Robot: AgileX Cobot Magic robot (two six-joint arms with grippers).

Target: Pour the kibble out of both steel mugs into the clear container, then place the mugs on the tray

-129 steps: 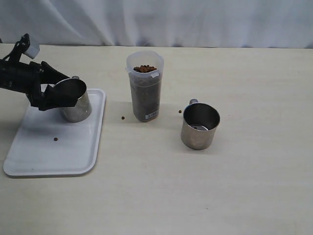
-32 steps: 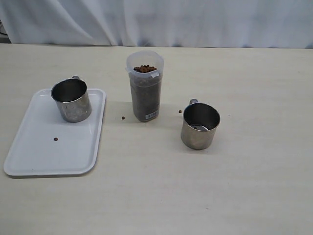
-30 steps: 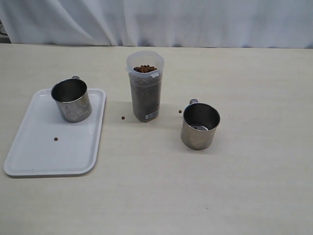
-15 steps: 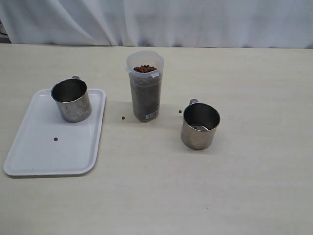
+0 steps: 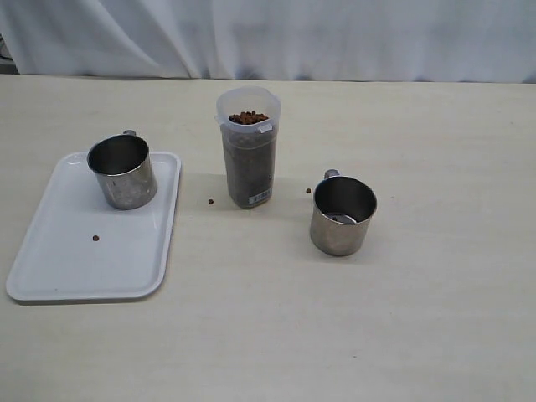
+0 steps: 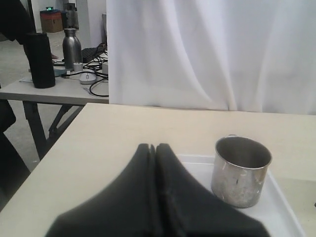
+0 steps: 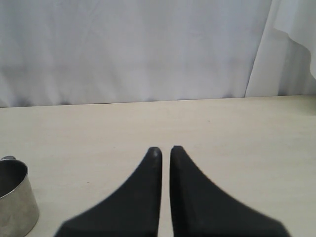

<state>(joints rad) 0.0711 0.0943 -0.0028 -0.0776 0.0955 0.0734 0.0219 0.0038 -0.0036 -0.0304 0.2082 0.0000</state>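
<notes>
Landmark: clear container (image 5: 249,151), upright at mid-table, filled almost to the rim with kibble (image 5: 248,118).
First steel mug (image 5: 122,172): upright on the tray (image 5: 75,268), well left of the clear container in the exterior view.
Second steel mug (image 5: 342,215): upright on the bare table (image 5: 435,318), near the clear container's right and off the tray. No kibble is visible inside.
Handling (judged): rigid and light when empty, with a polished wall that is likely slippery. Pinch across the rim wall, or take the loop handle (image 5: 332,174).
Stray pellets: one (image 5: 210,202) and another (image 5: 307,191) on either side of the clear container's base.
Writing: white label (image 5: 261,197) low on the clear container, print too small to read. The mugs are unmarked.
Left gripper (image 6: 155,146): fingers pressed together, nothing held.
Right gripper (image 7: 164,149): fingers drawn together, nothing held.
</notes>
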